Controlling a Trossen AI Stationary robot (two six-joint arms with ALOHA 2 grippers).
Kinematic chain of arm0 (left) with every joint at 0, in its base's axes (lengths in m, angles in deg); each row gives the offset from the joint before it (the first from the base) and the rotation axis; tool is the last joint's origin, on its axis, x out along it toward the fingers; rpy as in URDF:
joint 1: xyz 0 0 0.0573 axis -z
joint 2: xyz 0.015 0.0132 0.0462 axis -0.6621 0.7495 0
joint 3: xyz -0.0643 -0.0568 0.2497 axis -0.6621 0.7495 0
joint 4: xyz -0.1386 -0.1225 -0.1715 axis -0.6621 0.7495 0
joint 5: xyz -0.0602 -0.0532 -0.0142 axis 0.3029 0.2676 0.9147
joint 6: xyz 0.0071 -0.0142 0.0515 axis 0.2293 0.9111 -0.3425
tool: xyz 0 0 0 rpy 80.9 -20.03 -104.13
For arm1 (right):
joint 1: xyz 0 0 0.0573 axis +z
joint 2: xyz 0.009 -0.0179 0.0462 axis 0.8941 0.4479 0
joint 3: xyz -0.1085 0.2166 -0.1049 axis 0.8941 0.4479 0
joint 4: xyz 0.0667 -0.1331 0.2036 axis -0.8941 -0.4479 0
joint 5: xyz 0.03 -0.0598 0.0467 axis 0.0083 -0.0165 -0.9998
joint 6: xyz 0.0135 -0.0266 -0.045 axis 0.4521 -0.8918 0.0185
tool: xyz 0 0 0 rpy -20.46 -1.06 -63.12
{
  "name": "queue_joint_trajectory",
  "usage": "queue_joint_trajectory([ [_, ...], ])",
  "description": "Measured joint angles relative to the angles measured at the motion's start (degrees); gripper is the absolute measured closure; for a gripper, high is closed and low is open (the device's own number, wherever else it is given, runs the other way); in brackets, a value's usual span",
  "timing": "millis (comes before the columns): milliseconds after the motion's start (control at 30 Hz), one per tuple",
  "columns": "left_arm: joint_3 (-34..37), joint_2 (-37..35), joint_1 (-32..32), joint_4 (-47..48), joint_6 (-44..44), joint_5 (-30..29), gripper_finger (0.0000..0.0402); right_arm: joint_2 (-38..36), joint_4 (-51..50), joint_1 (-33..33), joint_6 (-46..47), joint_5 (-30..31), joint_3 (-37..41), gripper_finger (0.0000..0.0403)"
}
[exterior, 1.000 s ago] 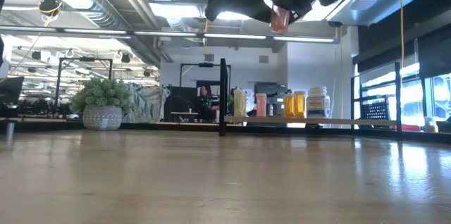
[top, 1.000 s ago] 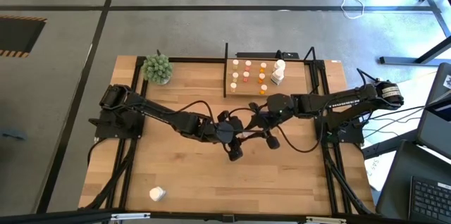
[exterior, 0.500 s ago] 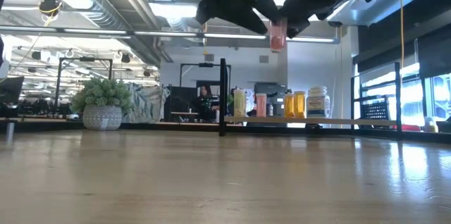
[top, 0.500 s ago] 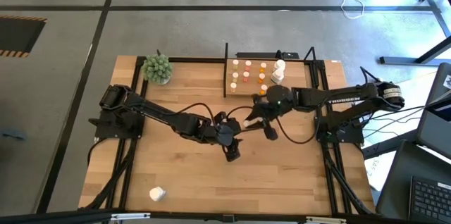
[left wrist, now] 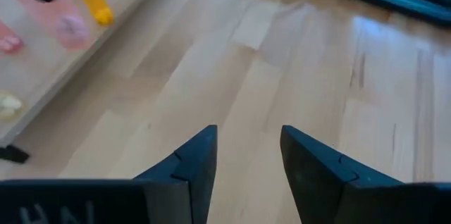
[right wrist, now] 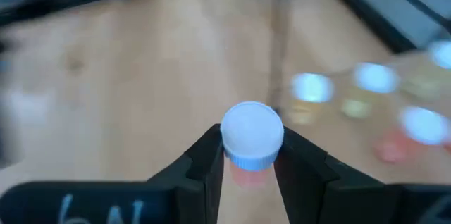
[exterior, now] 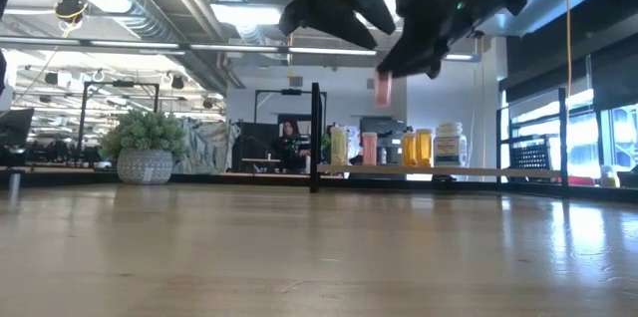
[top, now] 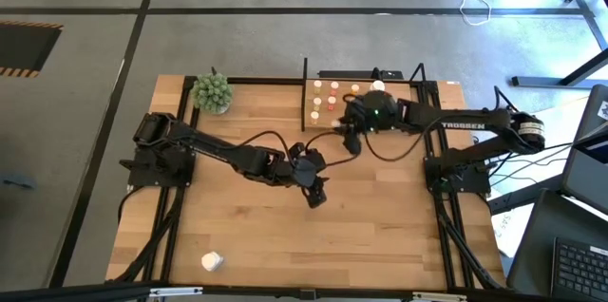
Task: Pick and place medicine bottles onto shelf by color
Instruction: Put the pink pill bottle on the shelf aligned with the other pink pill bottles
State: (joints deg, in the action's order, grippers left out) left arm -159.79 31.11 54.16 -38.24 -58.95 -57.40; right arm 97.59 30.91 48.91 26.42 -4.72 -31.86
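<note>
**Pink bottle held in the air above the shelf**

We see the shelf (top: 366, 103) at about one o'clock from the table's (top: 237, 235) middle, its board carrying several small medicine bottles (top: 330, 103) with white tops. From table height the shelf (exterior: 439, 170) shows a row of standing bottles (exterior: 414, 148), yellow, pink and amber, with a larger white bottle (exterior: 451, 145) at the row's three o'clock end.

The right gripper (right wrist: 246, 157) has its fingers closed on a white-capped pink bottle (right wrist: 251, 139). The overhead view shows that bottle at the right gripper's fingertips; the table-height view shows it (exterior: 383, 89) hanging clear above the shelf.

The left gripper (left wrist: 248, 155) stands partly open and holds nothing, near the table's middle (top: 313, 188). Only the overhead view shows one white bottle (top: 212, 262) lying alone at seven o'clock; a green plant ball (top: 213, 92) stands at eleven o'clock.
</note>
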Motion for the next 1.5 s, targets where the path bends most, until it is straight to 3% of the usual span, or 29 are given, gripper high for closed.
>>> queue_joint_trajectory([
  [200, -0.1, -2.0, -0.8, -1.0, 0.0, -0.1, 0.0252, 4.1, 0.8, -5.4, 3.0, 1.6, 0.0, 0.0293],
  [533, 0.0, -3.4, -0.4, -1.4, 0.4, -0.6, 0.0252, 13.4, 6.0, -8.5, 3.0, 2.6, 0.0, 0.0293],
  [867, 0.0, -3.3, -0.2, -1.4, 0.5, -0.5, 0.0252, 14.7, 8.3, -8.8, 2.9, 7.5, 0.0, 0.0293],
  [1500, 0.0, -3.3, -0.2, -1.4, 0.5, -0.5, 0.0252, 17.9, 10.1, -8.8, 2.8, 7.5, -0.2, 0.0292],
])
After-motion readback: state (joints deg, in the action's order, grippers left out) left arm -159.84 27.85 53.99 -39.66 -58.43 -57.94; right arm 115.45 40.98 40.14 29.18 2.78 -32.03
